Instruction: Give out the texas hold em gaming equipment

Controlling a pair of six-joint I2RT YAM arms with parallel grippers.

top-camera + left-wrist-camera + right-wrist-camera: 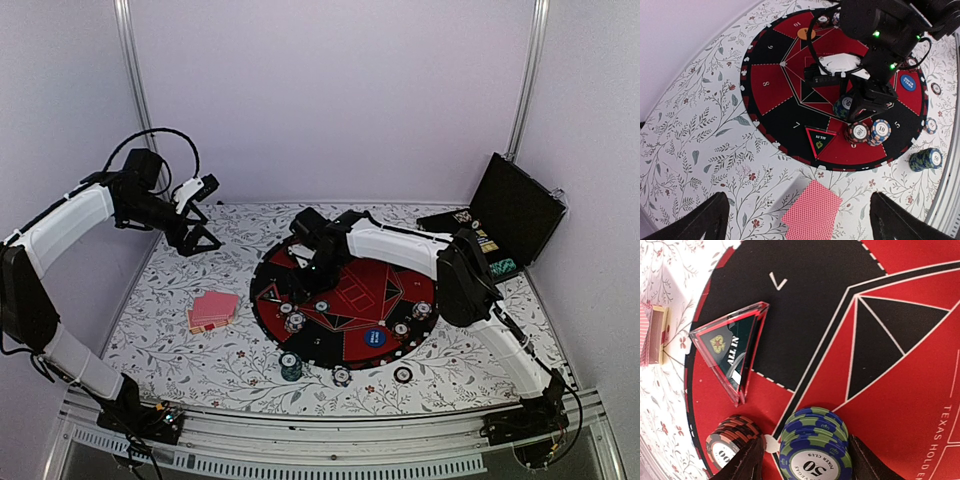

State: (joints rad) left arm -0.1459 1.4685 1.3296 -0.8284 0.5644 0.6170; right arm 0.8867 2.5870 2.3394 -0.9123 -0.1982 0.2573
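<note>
Pale-walled enclosure; floral-cloth table [180, 290] with the round red-and-black mat [350, 290] at centre.

My right gripper [805, 462] is low over the left part of the mat. Its jaws are partly apart, one finger on each side of a blue-green "50" chip stack [815, 450] that sits on the mat. I cannot tell whether they pinch it or only bracket it. A dark red chip stack [732, 445] is just beside it, and the ALL IN triangle [735, 347] lies near.

My left gripper [203, 245] hangs wide and empty over the far-left table.

Progress, as I judge it, is about midway:
- Several chip stacks ring the mat.
- The blue disc [375, 338] and the orange disc [806, 33] are placed.
- A green stack [291, 367] waits off the mat's near edge.
- The card deck [212, 311] lies undealt to the left.
- The black case [520, 210], far right, seems to hold more chips.
</note>
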